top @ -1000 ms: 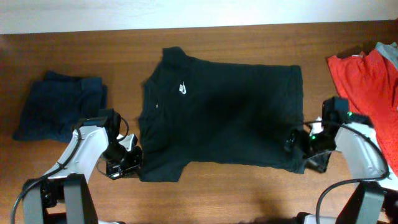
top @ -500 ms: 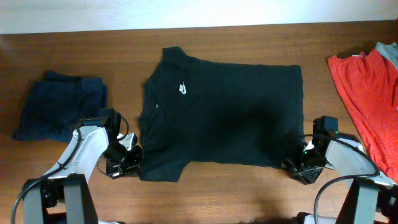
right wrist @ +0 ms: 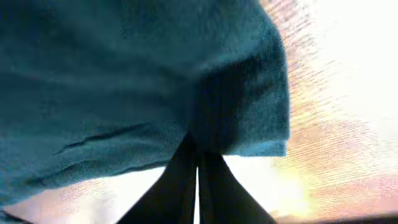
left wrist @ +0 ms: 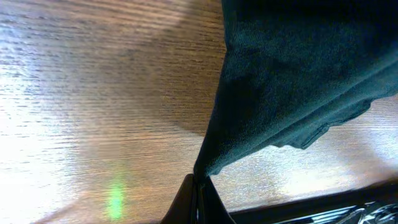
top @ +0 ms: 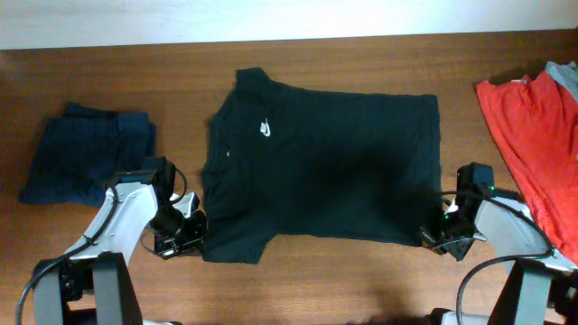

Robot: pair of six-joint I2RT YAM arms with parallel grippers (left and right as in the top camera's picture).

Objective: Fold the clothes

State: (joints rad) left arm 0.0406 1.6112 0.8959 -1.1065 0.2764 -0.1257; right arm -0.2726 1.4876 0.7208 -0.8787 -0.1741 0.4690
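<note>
Our left gripper (top: 187,235) and right gripper (top: 433,238) each pinch a near corner of the black short-sleeved fabric T-shirt (top: 334,171); uneven lifting could slip one free.

Only marking anywhere is a small white logo (top: 265,127) on the chest of the black short-sleeved fabric T-shirt (top: 334,181). Way too tiny to make out, so no readable text.

CUT OFF: we lose the red fabric garment (top: 533,144) and a grey cloth scrap (top: 565,74) past the overhead's right edge | TOO SMALL: we cannot read the white chest logo (top: 266,127) on the black short-sleeved fabric T-shirt (top: 334,171) | BLURRED: our right wrist view washes out the brown wooden table (right wrist: 336,149) | HIDDEN: overhead, the right gripper (top: 430,237) shows us no fingertips
</note>
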